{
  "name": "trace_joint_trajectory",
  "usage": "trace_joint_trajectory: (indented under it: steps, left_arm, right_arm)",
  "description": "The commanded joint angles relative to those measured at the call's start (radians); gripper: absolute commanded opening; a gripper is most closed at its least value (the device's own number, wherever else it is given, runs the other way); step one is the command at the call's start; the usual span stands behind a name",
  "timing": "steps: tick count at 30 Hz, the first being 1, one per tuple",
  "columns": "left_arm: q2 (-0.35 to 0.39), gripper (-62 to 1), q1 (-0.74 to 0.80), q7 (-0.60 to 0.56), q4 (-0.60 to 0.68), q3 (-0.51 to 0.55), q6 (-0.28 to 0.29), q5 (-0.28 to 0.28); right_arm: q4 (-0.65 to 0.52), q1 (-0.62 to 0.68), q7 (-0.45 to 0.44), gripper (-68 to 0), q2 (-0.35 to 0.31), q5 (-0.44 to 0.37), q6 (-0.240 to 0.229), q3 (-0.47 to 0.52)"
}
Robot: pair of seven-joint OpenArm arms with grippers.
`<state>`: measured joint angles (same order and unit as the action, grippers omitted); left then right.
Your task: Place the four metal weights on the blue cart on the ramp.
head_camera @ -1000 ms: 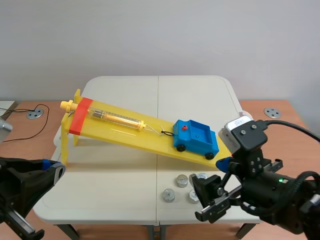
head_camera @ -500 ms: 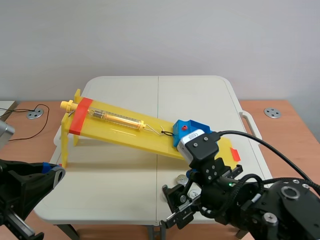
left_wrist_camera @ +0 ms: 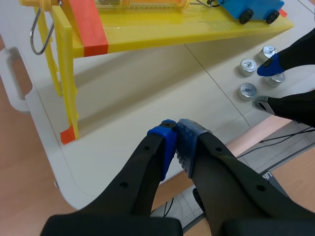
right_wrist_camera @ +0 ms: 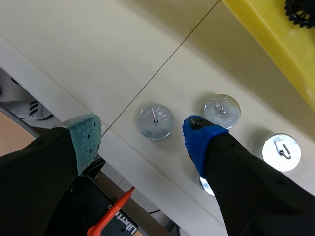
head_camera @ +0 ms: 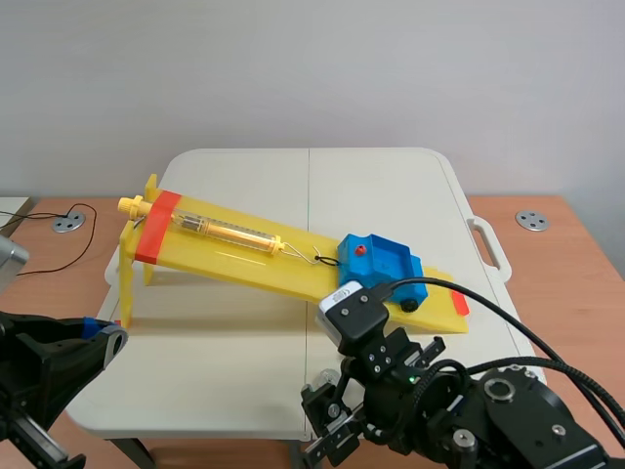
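Now right tool (right_wrist_camera: 142, 140) shifted left over weights (right_wrist_camera: 155, 121).

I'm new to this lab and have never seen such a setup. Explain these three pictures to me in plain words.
These are two black robot arms, each ending in a two-fingered gripper. One picture looks across the table from between the arms. The other two come from cameras on the wrists, looking past each arm's own fingers. On the white table stands a yellow ramp with a blue cart on it, hooked to a clear spring tube. Four round metal weights lie on the table near the ramp's low end. The right gripper is open over them; the left gripper is shut on nothing. Nothing is held.
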<state>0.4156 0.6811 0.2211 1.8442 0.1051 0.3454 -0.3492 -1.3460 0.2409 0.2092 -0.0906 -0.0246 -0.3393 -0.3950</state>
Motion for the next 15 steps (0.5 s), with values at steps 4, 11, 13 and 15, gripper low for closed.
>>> trace_joint_trajectory:
  steps: [4,11,13,15]
  left_arm:
    - [-0.005,-57.1,-0.019,-0.096,0.066,0.015,0.024,-0.074]
    - [-0.005,-57.1,-0.019,-0.096,0.066,0.015,0.024,-0.074]
    - [-0.005,-57.1,-0.019,-0.096,0.066,0.015,0.024,-0.074]
    - [-0.005,-57.1,-0.019,-0.096,0.066,0.015,0.024,-0.074]
  right_arm:
    - [-0.026,-0.095,-0.148,-33.1,0.036,0.0,0.04,-0.018]
    - [-0.019,-0.11,-0.169,-33.1,0.036,0.029,0.063,-0.038]
    - [-0.019,-0.111,-0.172,-33.1,0.036,0.029,0.063,-0.038]
    - [-0.019,-0.111,-0.172,-33.1,0.036,0.029,0.063,-0.038]
